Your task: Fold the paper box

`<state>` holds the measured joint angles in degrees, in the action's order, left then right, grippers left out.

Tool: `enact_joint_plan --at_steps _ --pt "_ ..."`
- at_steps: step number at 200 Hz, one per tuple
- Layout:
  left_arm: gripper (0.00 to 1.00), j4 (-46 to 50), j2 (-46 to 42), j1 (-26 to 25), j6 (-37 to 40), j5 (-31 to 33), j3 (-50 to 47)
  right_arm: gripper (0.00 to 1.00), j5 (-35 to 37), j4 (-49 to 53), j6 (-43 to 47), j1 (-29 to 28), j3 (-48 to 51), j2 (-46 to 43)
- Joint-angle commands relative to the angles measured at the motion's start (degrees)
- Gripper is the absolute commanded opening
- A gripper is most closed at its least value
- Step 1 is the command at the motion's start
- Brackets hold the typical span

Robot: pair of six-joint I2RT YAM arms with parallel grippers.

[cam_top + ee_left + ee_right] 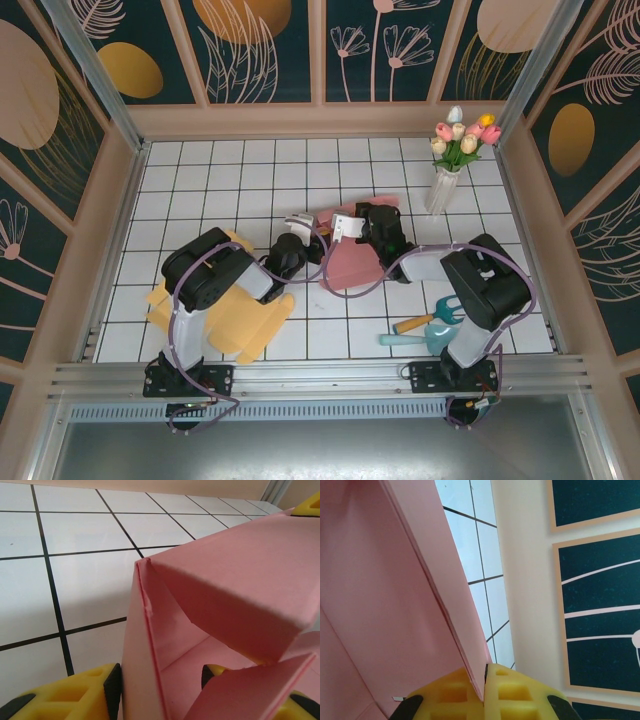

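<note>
The pink paper box (352, 265) lies partly folded at the middle of the tiled table. My left gripper (312, 240) is at its left end and my right gripper (350, 232) at its far edge. In the left wrist view the left gripper (160, 677) straddles an upright wall of the box (145, 650). Its outer pad (113, 685) touches that wall, while the inner fingertip (211, 672) stands apart inside the box, half behind a loose flap (250, 690). In the right wrist view the right gripper (484, 680) is shut on the thin edge of a pink wall (450, 580).
A flat yellow paper sheet (250, 325) lies under the left arm near the front left. A vase of tulips (445, 180) stands at the back right. A teal and orange trowel set (425, 325) lies by the right arm's base. Panelled walls enclose the table.
</note>
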<state>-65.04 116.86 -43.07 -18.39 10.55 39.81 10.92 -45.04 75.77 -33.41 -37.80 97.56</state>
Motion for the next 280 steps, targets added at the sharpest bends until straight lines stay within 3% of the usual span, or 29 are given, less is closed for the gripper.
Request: enact_joint_plan --at_steps 1,46,123,156,203,243,280 --pt "0.48 -4.4 0.5 -0.3 -2.4 -1.2 0.8 0.0 -4.8 -0.6 -1.4 -2.7 4.5 2.6" --pt "0.51 -8.9 -2.2 -0.4 -4.5 -7.2 -3.6 0.0 0.6 -11.6 0.6 -3.3 7.0 6.3" --pt "0.54 -8.7 -5.6 -0.5 -3.2 -12.9 -7.2 0.0 1.0 -13.2 -0.8 -4.2 7.9 7.1" --pt "0.6 -1.7 -12.6 -0.5 1.0 -8.9 -10.1 0.0 1.2 -13.3 -0.1 -4.2 8.2 6.7" --pt "0.61 0.1 -20.0 -0.4 3.7 -5.4 -16.4 0.0 1.2 -15.7 0.3 -4.2 9.2 5.8" --pt "0.61 -1.2 -21.7 -0.4 3.8 -0.2 -19.8 0.0 1.0 -14.3 0.9 -4.0 9.3 2.7" --pt "0.6 -5.8 -29.3 -0.4 2.7 3.1 -25.7 0.0 0.7 -13.8 1.3 -3.7 9.3 0.1"
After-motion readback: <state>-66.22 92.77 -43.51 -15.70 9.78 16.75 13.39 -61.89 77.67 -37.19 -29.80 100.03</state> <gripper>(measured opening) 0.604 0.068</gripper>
